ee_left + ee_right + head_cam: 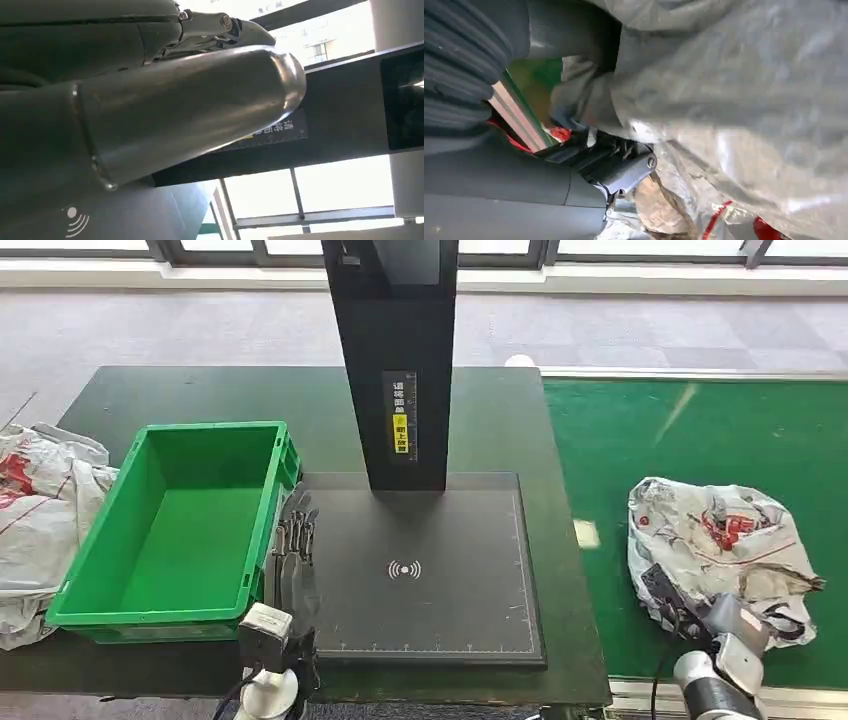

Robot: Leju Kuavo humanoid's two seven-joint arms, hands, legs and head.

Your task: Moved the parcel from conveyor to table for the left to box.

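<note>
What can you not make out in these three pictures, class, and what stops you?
- Right robot hand, head view: its grip is hidden by the parcel.
- Parcel contents: hidden by the wrapping.
- Left robot hand, left wrist view: thumb blocks the fingers.
- Bag beside the green crate: cut by the edge.

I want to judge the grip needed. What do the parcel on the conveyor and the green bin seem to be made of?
The parcel looks like a soft plastic mailer bag, whitish with red print: it is crumpled and glossy in the right wrist view. The green bin looks like rigid moulded plastic: straight walls, a thick rim, an even slightly shiny colour. What the parcel contains cannot be told.
</note>
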